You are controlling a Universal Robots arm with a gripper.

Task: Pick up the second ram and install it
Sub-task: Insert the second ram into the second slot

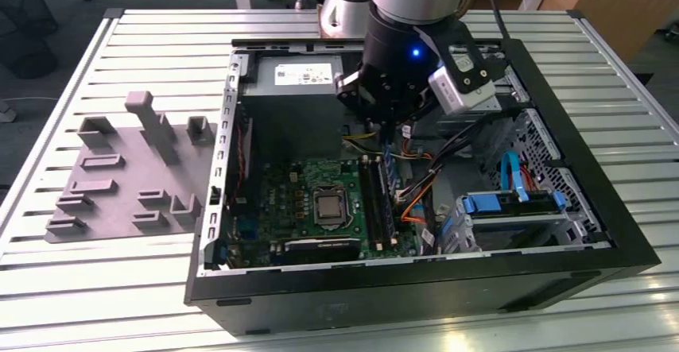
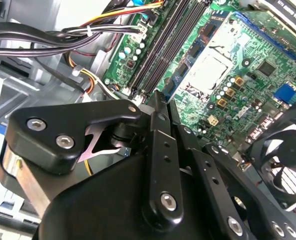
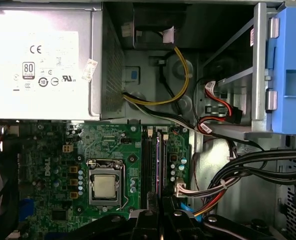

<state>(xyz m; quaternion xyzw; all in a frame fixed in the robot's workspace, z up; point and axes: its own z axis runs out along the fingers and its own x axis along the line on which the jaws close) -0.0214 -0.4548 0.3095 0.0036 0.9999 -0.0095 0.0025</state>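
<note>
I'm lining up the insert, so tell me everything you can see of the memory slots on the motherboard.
The memory slots are long, narrow, black plastic channels lying parallel and close together on the green motherboard, beside the processor socket. They run from near the power supply toward the gripper, which sits over one end.

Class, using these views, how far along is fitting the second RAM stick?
Done: the gripper is down inside the open case, at the memory slots. In hand: a thin edge-on stick, probably the second ram, lies along the slots, in line with the gripper. Left: the views don't settle whether it is fully seated.
</note>
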